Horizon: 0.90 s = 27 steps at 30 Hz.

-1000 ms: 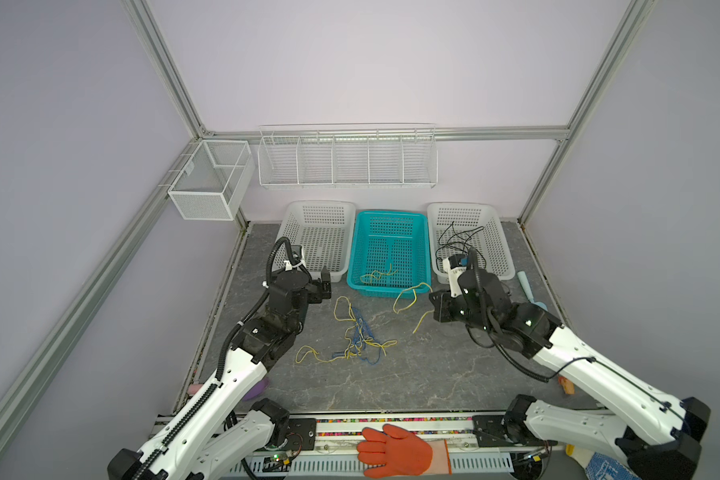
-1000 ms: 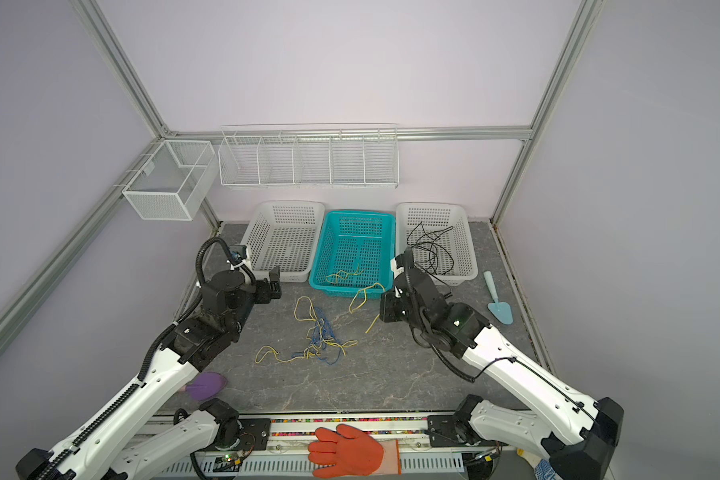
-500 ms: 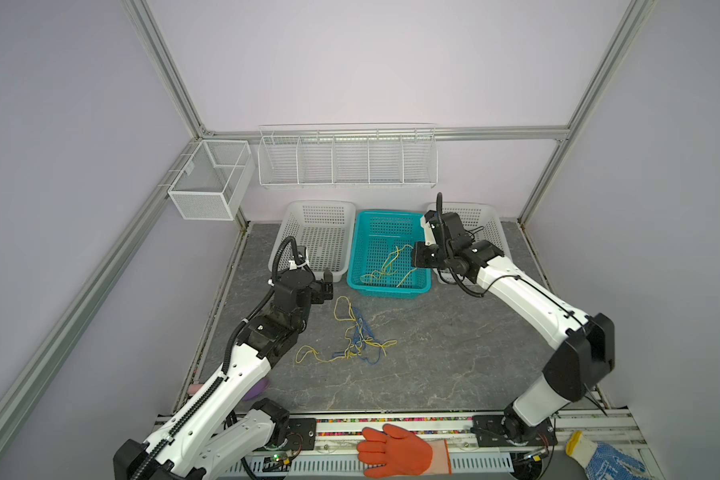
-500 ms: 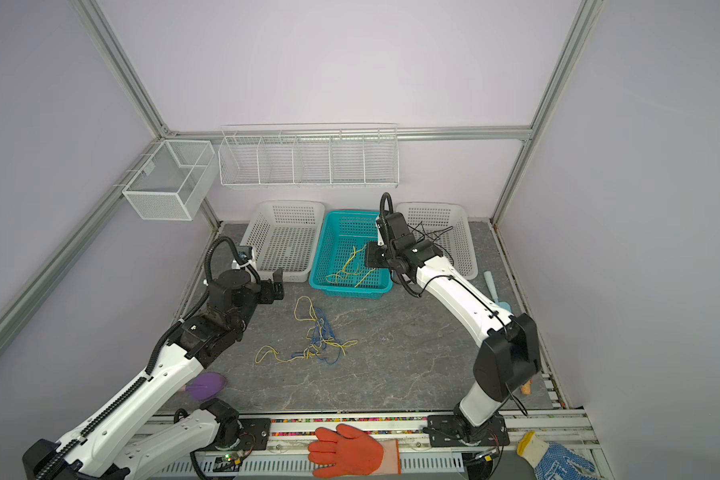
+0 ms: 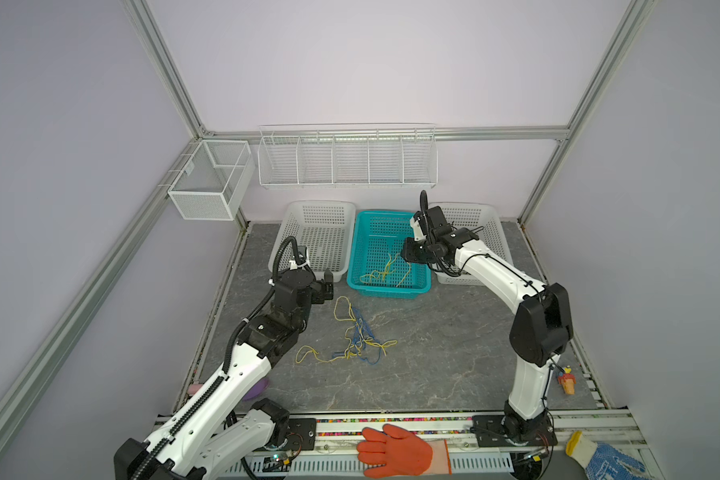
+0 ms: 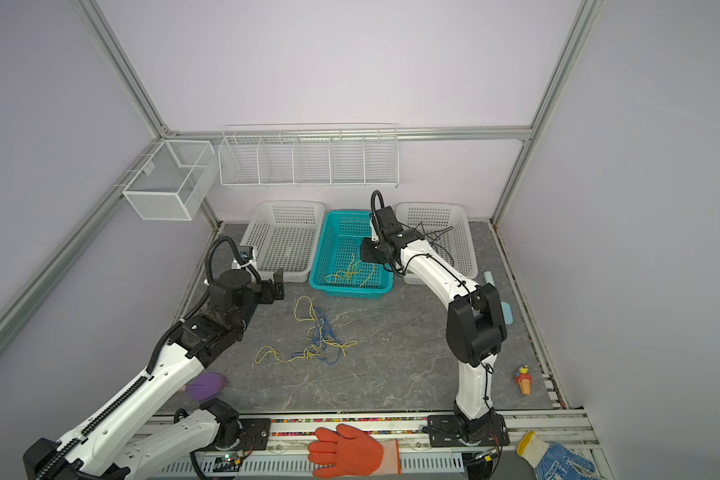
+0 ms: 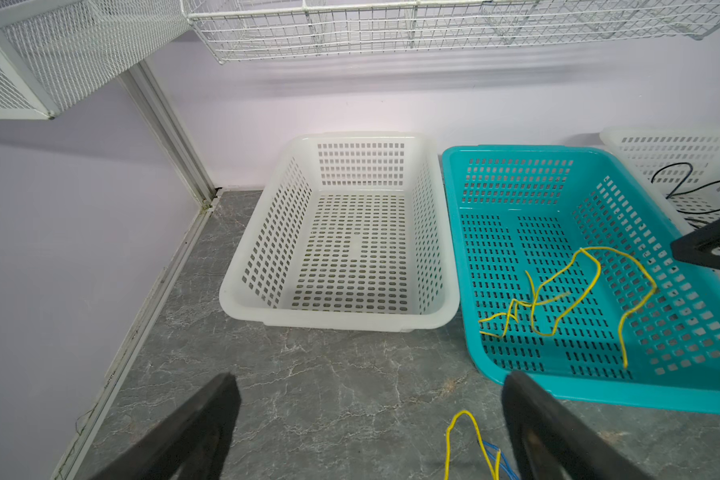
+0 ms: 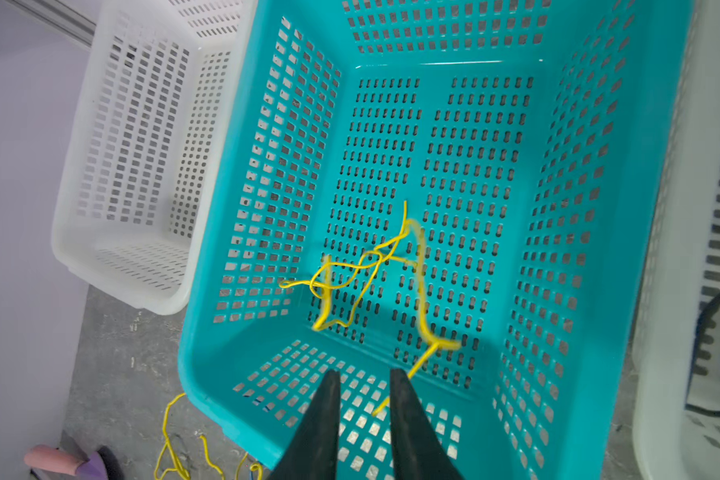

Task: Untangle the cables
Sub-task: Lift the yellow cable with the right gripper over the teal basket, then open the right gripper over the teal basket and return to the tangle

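Hovering over the teal basket [image 8: 200,332], right gripper [image 8: 364,371] now part-open, yellow cable [image 8: 420,286] dropped; left gripper [image 7: 371,376] wide, empty.

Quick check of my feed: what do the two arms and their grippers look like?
The left arm and right arm have white links with black joint housings. A black corrugated hose loops at each wrist. Thin black wires run along the right arm. The left gripper and right gripper each have two tapered matte-black fingers.
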Available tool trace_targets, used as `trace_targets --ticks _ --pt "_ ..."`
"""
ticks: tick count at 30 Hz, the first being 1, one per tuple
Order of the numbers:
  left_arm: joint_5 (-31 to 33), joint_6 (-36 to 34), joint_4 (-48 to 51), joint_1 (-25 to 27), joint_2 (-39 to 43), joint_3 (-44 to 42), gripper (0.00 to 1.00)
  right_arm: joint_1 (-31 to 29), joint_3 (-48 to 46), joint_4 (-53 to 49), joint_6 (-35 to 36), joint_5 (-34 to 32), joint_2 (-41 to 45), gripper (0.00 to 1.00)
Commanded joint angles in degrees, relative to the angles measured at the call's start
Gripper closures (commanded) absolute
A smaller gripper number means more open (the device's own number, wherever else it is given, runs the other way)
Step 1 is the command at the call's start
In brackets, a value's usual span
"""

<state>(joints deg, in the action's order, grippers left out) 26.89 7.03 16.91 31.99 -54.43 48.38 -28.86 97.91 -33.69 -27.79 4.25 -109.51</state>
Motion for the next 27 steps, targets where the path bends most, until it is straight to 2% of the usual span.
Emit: trace_targets --ticks 1,5,10,16,22,27 --pt "-0.7 -0.7 -0.7 0.1 0.0 -0.5 0.01 0.2 -1.0 -0.1 0.6 1.4 4.5 0.68" --pt "-1.4 -0.6 -0.5 0.1 0.1 -0.4 0.01 -0.4 -5.0 0.2 0.5 4.4 8.7 0.59" --pt "-1.8 -0.4 -0.5 0.2 0.4 -0.3 0.01 -4.0 -16.6 4.7 1.1 6.3 16.8 0.48" --pt "-2.3 -0.4 -0.2 0.8 0.4 -0.1 0.01 -11.7 -31.1 10.2 3.0 7.0 24.3 0.45" --pt "-2.8 -0.3 0.1 0.8 0.3 0.1 0.01 -16.9 -39.6 15.5 3.0 7.2 24.6 0.45" --pt "-2.9 -0.3 0.1 0.9 0.0 0.0 0.01 -20.3 -40.5 18.0 3.7 7.8 19.9 0.45"
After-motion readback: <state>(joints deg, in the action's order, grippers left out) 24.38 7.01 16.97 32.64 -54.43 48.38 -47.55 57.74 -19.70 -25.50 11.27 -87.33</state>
